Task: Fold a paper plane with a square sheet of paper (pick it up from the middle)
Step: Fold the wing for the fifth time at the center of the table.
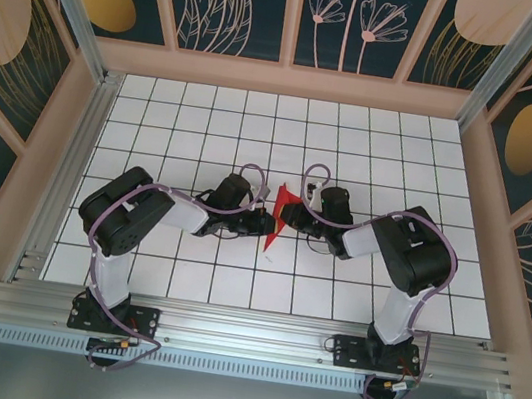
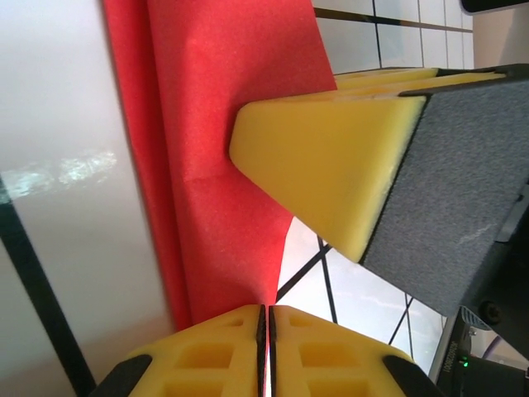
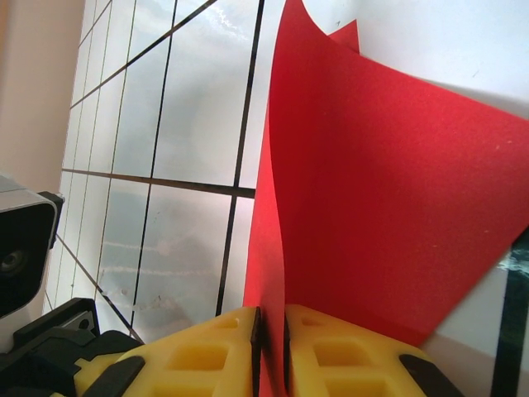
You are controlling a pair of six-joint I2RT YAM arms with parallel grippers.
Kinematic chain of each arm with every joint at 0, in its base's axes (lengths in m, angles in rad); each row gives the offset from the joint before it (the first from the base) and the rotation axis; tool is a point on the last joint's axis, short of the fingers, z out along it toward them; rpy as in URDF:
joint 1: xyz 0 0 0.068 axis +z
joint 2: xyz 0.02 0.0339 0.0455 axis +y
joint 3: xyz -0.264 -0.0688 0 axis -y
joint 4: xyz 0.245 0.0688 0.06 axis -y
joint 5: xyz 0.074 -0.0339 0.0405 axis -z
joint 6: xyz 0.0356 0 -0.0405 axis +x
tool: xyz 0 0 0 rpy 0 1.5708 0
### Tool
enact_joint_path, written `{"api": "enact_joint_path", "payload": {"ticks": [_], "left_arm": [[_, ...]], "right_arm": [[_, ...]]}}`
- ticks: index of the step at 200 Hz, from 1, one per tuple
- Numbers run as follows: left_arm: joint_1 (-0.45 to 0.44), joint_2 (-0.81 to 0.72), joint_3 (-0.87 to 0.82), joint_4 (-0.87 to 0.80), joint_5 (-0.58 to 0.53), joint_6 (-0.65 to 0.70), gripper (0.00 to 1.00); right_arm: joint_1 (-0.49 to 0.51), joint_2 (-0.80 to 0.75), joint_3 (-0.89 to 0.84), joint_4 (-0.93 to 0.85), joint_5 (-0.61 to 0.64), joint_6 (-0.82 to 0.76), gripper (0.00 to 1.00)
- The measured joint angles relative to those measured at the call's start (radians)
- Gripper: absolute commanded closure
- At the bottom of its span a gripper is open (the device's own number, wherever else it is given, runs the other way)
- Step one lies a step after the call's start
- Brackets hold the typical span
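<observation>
Our left gripper (image 2: 264, 318) is pinched shut on the paper (image 2: 223, 124); our right gripper (image 3: 271, 318) clamps it too (jaws almost meeting); we judge both should pull evenly, lest the fold skew; the sheet stands upright between them, near the middle of the table (image 1: 186, 126).

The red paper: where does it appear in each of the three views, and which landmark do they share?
Top external: the red paper stands at the centre of the white table.
Left wrist: a tall strip from the top edge down into the yellow left fingers.
Right wrist: a large sheet on the right, rising from the yellow right fingers.
Shared landmark: the white table's black grid lines.
</observation>
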Motion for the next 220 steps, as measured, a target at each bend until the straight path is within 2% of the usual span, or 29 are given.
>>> {"api": "enact_joint_path", "payload": {"ticks": [88, 148, 220], "left_arm": [[0.000, 0.000, 0.014, -0.048, -0.023, 0.032, 0.87], [-0.008, 0.005, 0.050, -0.119, -0.044, 0.062, 0.92], [-0.033, 0.006, 0.116, -0.248, -0.116, 0.135, 0.94]], "right_arm": [[-0.001, 0.003, 0.005, -0.005, -0.001, 0.000, 0.83], [-0.002, 0.001, 0.017, -0.031, -0.004, 0.000, 0.83], [-0.002, -0.042, 0.055, -0.174, 0.032, -0.001, 0.82]]}}
